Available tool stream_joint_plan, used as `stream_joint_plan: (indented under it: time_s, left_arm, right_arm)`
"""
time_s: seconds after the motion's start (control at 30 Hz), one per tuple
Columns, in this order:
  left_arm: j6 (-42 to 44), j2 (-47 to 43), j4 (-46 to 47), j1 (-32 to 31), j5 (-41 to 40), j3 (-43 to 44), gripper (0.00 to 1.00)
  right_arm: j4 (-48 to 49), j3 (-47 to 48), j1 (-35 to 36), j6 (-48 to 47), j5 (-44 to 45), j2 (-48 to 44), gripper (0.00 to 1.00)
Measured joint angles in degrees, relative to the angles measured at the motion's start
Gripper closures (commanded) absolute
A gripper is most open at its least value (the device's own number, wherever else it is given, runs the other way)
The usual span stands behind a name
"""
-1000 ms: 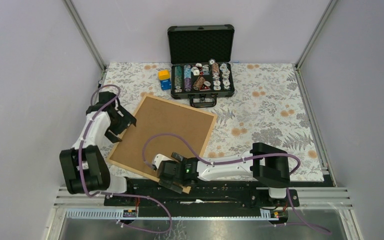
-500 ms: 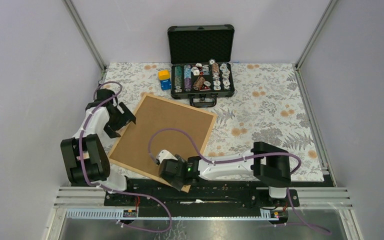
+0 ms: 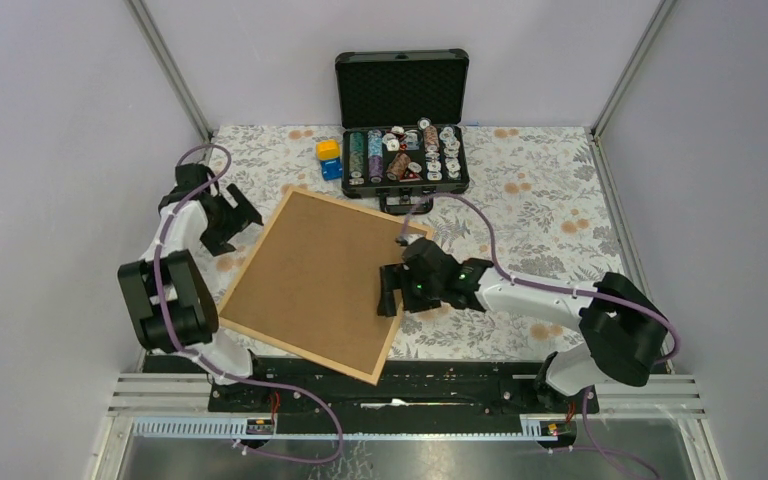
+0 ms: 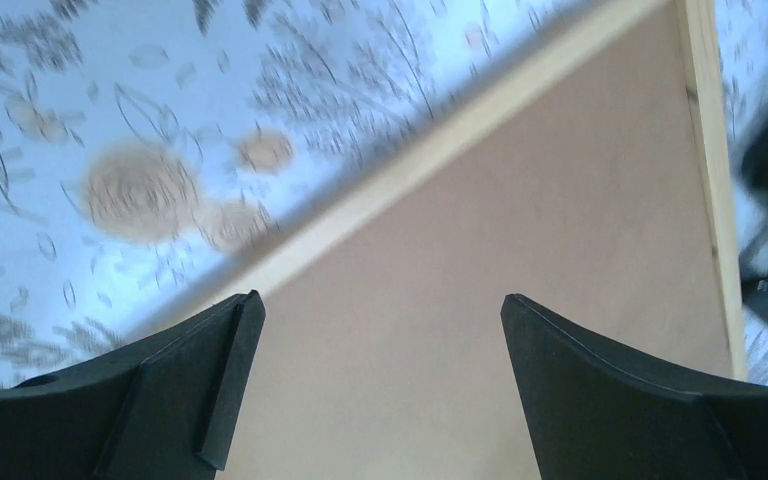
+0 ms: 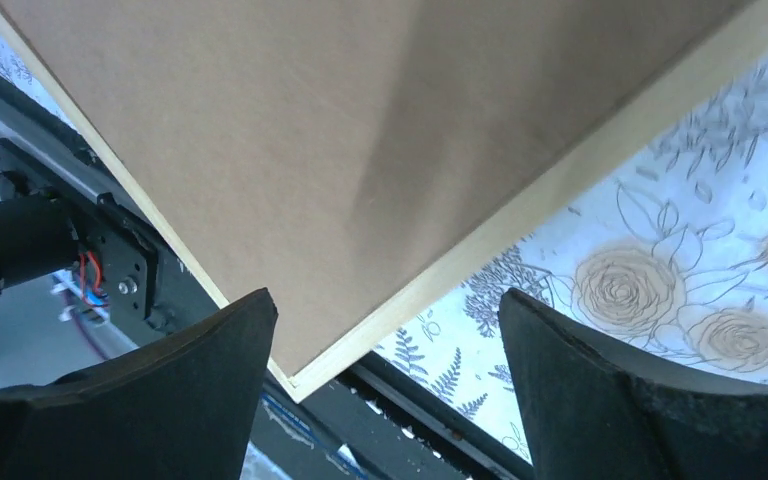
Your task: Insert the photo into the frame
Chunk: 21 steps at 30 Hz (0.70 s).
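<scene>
Left end effector [image 4: 380,300] and right end effector [image 5: 385,295] gape empty over the frame [image 3: 295,351] (backing [image 3: 315,275] up); photo apparently hidden.

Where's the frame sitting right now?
Top view: the frame lies brown back up, skewed, left of centre on the floral table, between the left fingers and right fingers; far corner by the black case, near corner over the base rail.

The frame [image 3: 296,351] had a rim of pale bare wood, smooth and unvarnished so far as the blurred wrist views let me judge. The backing board [image 3: 315,270] inside it was brown hardboard, matt and even. The tablecloth [image 3: 540,200] looked like flat printed cloth. The case [image 3: 401,90] was black, its lid lined with dimpled foam.
</scene>
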Motion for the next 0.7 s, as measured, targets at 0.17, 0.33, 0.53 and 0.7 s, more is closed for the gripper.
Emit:
stream_joint_plan:
  time_s: [0.17, 0.33, 0.53, 0.7]
  left_arm:
    - [-0.9, 9.4, 4.0, 3.5, 0.9, 3.1, 0.01]
    - [-0.2, 14.8, 3.9, 4.3, 2.6, 5.2, 0.01]
    - [2.1, 21.9, 5.4, 5.1, 5.7, 10.8, 0.01]
    - [1.5, 19.5, 10.9, 6.1, 10.2, 6.5, 0.01]
  right_arm:
    - [8.4, -11.0, -7.6, 6.7, -11.7, -0.2, 0.30]
    - [15.1, -14.5, -11.8, 9.7, -17.9, 0.0, 0.27]
    - [24.0, -16.5, -18.7, 12.7, -22.4, 4.5, 0.24]
    - [28.5, -13.7, -21.1, 13.7, -27.4, 10.6, 0.23]
